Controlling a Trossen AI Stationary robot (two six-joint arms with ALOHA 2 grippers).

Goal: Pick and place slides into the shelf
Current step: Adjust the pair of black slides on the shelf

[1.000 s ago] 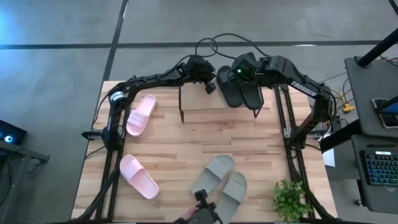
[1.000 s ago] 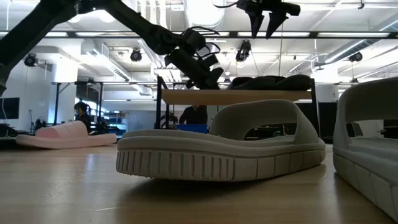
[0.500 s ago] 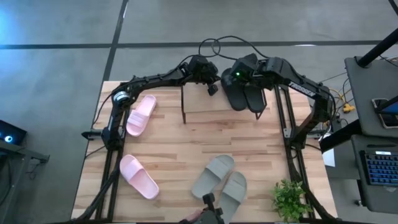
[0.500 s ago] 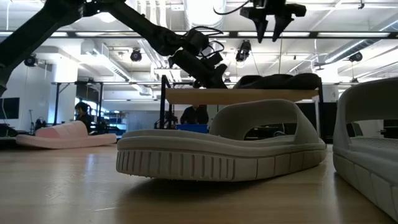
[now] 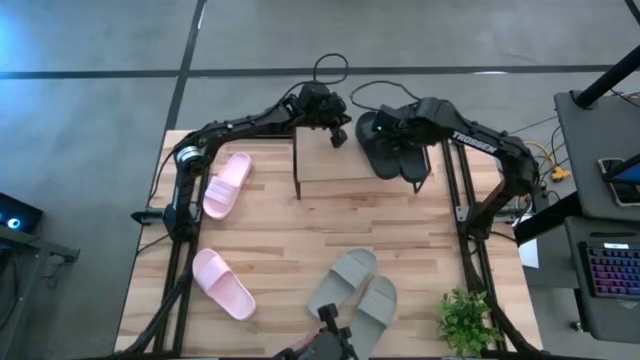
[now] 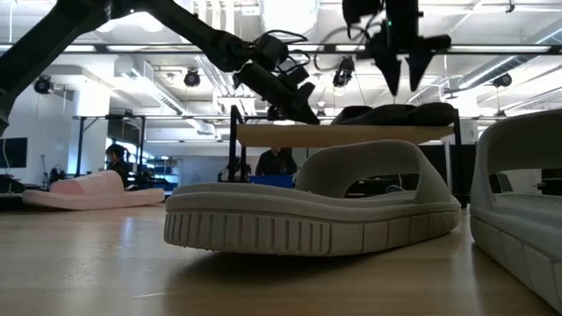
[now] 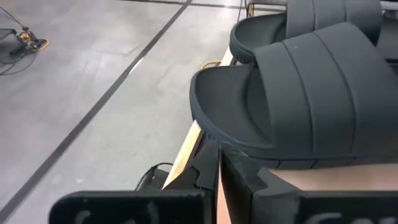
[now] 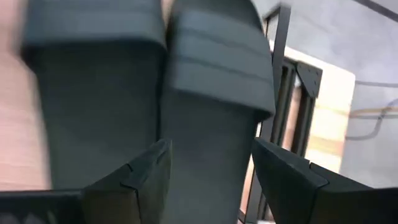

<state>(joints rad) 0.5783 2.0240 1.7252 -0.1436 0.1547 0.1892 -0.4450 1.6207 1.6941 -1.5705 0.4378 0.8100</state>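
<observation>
The shelf [image 5: 350,168] stands at the table's far edge, with the black pair [image 5: 392,146] lying on the right half of its top board. My left gripper [image 7: 219,155] is shut at the board's far left part, just beside the nearer black slide [image 7: 298,93]. My right gripper [image 6: 402,81] is open and points down a little above the black pair [image 6: 395,114], one finger on each side of one slide [image 8: 211,93], apart from it. The two pale pink slides [image 5: 227,184] [image 5: 223,283] lie on the table's left. The grey-green pair [image 5: 352,290] lies soles down near the front edge. My left gripper comes slanting down from the table's left, and its shut fingertips [image 7: 211,163] lie on the far edge of the shelf's top board [image 7: 184,149], under the rim of the black slide's sole. Whether they also touch that sole I cannot tell.
A small potted plant [image 5: 465,320] stands at the table's near right corner. Cables [image 5: 345,75] lie on the floor beyond the far edge. Bare tabletop [image 5: 400,225] lies between the shelf and the grey-green pair. A person [image 6: 114,162] shows far off in the room.
The shelf, with the black pair on it, has slid a little toward the table's right, and my shut left gripper has gone along with it at the board. My right gripper, open throughout, has come down toward the black pair.
</observation>
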